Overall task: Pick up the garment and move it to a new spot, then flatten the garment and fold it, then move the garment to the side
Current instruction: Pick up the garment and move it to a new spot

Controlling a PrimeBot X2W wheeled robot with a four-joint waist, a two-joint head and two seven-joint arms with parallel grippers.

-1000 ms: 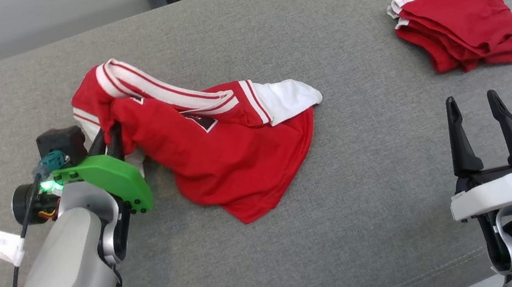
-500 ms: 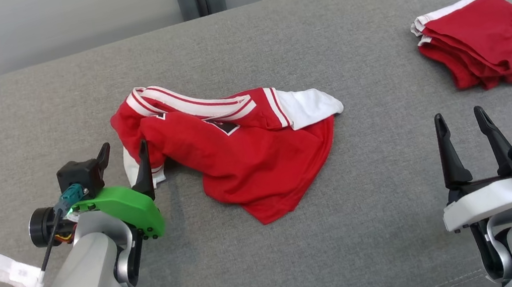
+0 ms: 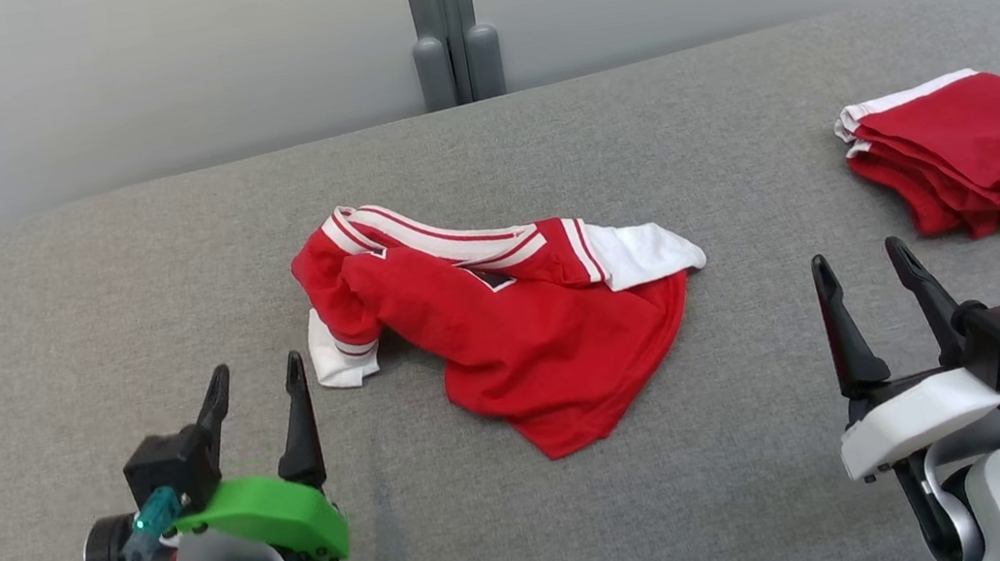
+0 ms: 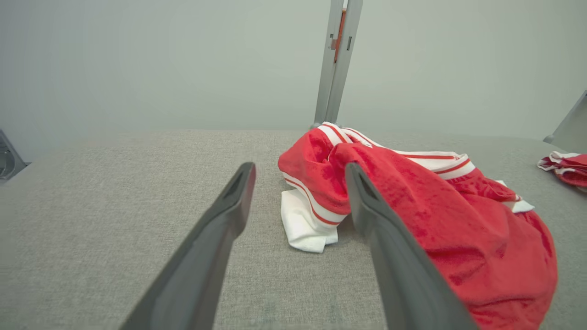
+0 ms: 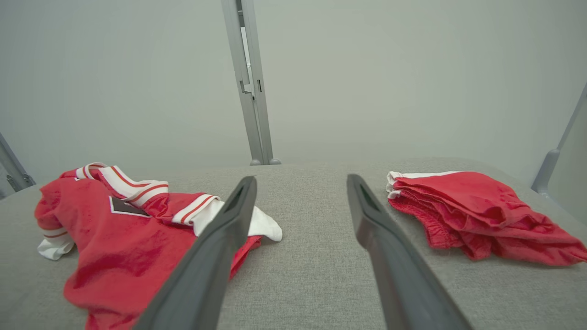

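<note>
Both left fingers (image 3: pixel 298 426) and right fingers (image 3: pixel 843 340) spread, red garment (image 3: pixel 529 345) crumpled, dark patch (image 5: pixel 124 207) unreadable

The grey bench (image 3: pixel 122 304) bears a crumpled red garment (image 3: pixel 529 345) centrally — and a folded red pile (image 3: pixel 971 151) at right.
</note>
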